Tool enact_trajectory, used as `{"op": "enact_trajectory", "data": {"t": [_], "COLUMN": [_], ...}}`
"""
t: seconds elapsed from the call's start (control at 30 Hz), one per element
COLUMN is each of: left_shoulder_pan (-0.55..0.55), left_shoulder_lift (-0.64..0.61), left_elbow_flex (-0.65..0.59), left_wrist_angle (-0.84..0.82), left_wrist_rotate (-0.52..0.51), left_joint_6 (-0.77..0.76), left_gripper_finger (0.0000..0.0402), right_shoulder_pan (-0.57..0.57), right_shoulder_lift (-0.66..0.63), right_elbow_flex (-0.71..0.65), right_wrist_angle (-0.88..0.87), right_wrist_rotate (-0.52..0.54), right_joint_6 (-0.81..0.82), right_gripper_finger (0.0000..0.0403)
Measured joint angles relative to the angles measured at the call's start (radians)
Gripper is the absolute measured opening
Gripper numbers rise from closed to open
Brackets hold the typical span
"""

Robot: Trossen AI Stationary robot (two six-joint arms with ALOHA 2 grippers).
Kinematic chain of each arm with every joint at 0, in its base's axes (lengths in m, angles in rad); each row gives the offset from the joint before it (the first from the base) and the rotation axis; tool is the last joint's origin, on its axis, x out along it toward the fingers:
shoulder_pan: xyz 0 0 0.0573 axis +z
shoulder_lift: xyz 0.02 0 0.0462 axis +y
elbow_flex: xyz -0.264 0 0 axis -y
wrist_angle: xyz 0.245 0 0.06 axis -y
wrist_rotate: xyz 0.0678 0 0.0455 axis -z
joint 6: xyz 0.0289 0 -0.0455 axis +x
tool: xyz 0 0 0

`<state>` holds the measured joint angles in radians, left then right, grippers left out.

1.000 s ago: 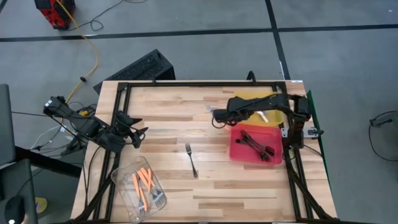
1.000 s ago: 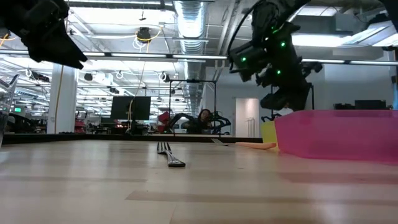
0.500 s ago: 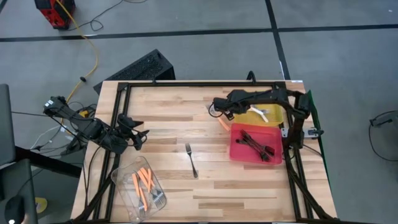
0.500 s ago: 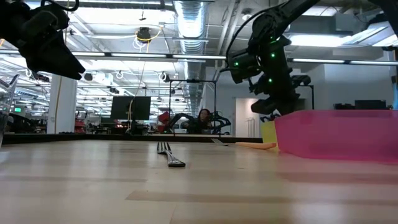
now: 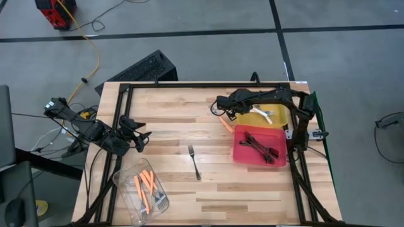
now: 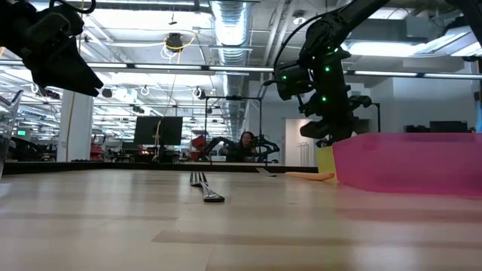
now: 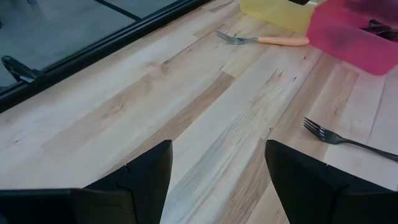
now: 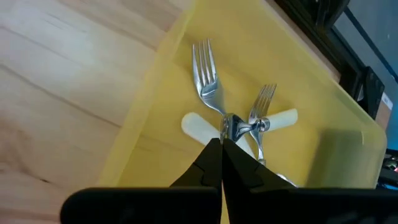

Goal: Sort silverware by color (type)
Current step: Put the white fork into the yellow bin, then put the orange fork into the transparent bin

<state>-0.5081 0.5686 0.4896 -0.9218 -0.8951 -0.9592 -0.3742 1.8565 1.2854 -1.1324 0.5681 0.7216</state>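
My right hand [image 5: 221, 106] hangs over the worktop [image 5: 170, 107] toward its far right corner, just beside the yellow tray [image 5: 276, 114]. From above I see the dark arm reaching across that tray and cream-handled forks in it. The right wrist view shows this more closely: my two fingers [image 8: 214, 163] are pressed together with nothing between them, and below them two cream-handled forks [image 8: 214, 102] lie crossed inside the yellow tray.

My left hand [image 5: 140, 137] waits near the left edge, fingers [image 7: 146, 171] spread apart and holding nothing. Its wrist view shows an orange-handled fork [image 7: 264, 40] lying flat on the wood beside the yellow tray and the red tray [image 7: 348, 34], and a dark fork [image 7: 339, 138] alone nearer the middle. The low view shows that dark fork [image 6: 205, 187] flat on the boards, with the orange handle visible beyond it at the foot of the red tray.

From above, black forks [image 5: 260, 146] rest in the red tray, and several orange forks [image 5: 146, 186] sit in the clear tub [image 5: 126, 189] at the near left corner.

Compared with a second ago, my right hand has drawn back from the spot beside the red tray toward the far edge, uncovering the orange-handled fork. My left hand has shifted only slightly.
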Motion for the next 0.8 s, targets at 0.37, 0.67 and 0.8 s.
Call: {"op": "enact_trajectory", "data": {"t": [0.37,0.67,0.8], "left_shoulder_pan": [0.0,0.0,0.0], "left_shoulder_lift": [0.0,0.0,0.0], "left_elbow_flex": [0.0,0.0,0.0], "left_wrist_angle": [0.0,0.0,0.0], "left_wrist_rotate": [0.0,0.001,0.024], "left_joint_6": [0.0,-0.003,-0.003], "left_gripper_finger": [0.0242,0.0242,0.0242], "right_shoulder_pan": [0.001,0.001,0.001], "right_shoulder_lift": [0.0,0.0,0.0], "right_elbow_flex": [0.0,0.0,0.0], "right_wrist_angle": [0.009,0.018,0.027], "right_wrist_rotate": [-0.022,-0.048,-0.048], "right_joint_6": [-0.017,-0.036,-0.049], "right_gripper_finger": [0.0042,0.0061,0.0079]}}
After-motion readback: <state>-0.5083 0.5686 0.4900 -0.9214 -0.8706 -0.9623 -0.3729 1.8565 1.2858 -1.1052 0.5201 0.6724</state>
